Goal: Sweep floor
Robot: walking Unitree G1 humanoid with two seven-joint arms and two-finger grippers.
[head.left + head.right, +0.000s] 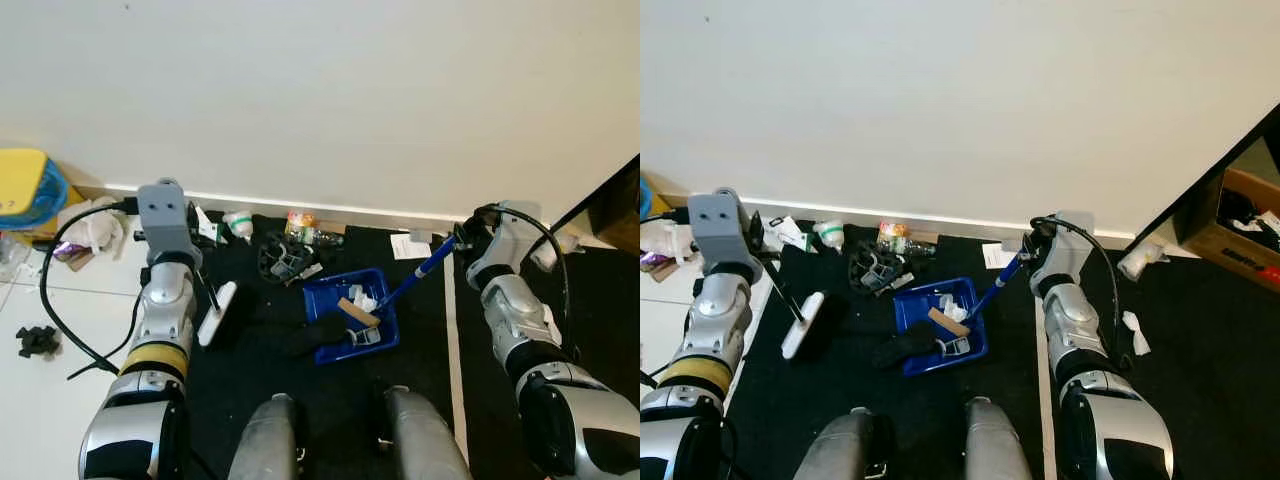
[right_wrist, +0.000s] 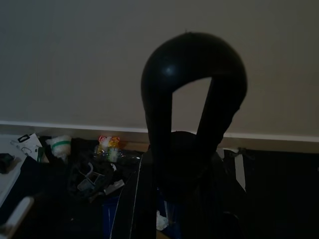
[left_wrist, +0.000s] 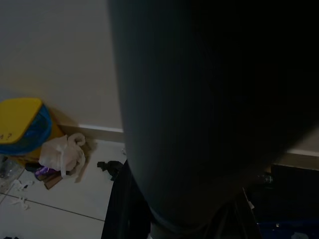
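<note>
A blue dustpan lies on the black mat in front of me, holding a wooden piece, white scraps and a small grey item. Its blue handle rises to my right gripper, which is shut on it; the handle's black loop end stands in the right wrist view. My left gripper is shut on the thin black handle of a white-backed brush, whose head rests on the mat left of the pan. That handle looms dark and close in the left wrist view.
Litter lies along the skirting: a white cup, a colourful wrapper, a black plastic piece, a paper slip. A black lump lies before the pan. A yellow-blue container and white bag sit left; a cardboard box right.
</note>
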